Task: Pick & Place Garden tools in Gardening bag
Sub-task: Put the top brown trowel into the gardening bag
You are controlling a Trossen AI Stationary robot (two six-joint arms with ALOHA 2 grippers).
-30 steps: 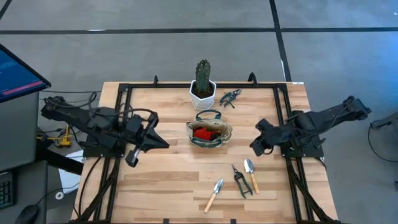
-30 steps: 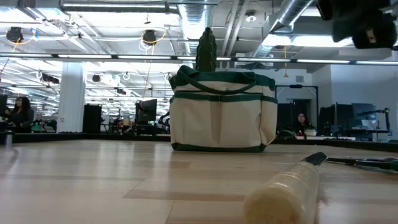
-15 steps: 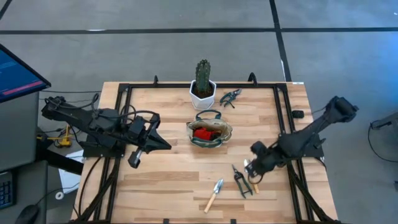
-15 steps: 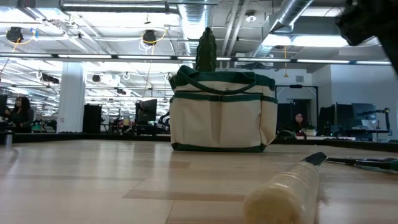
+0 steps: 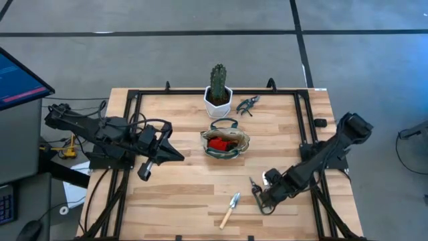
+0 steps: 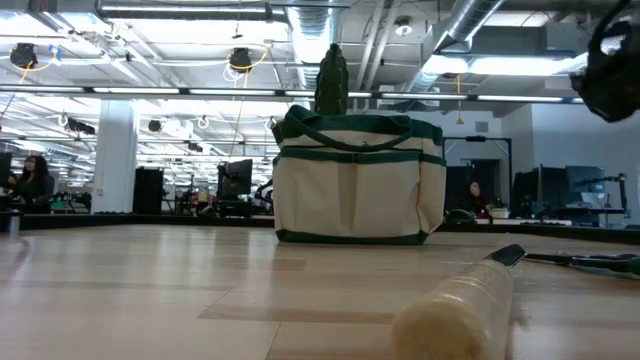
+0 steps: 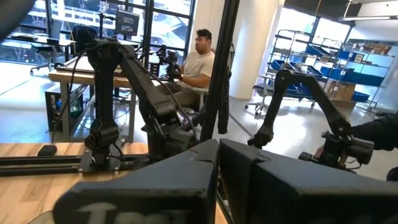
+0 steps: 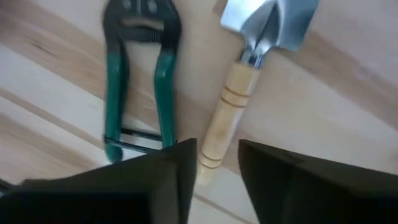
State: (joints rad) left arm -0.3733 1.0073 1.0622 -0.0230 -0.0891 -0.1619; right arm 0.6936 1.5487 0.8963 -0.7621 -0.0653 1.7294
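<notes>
Above wooden-handled trowel (image 8: pixel 249 93), right gripper (image 8: pixel 216 165) part-open, empty; no legible writing.

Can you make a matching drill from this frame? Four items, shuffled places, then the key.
Items:
1. red cloth-like piece
2. cactus
3. green-handled shears
4. right gripper

Places:
A. in the white pot at the table's far edge
B. low over the tools at the near right
C. inside the gardening bag
D. flat on the table beside the wooden-handled trowel

Pairs: 1-C, 2-A, 3-D, 4-B
</notes>
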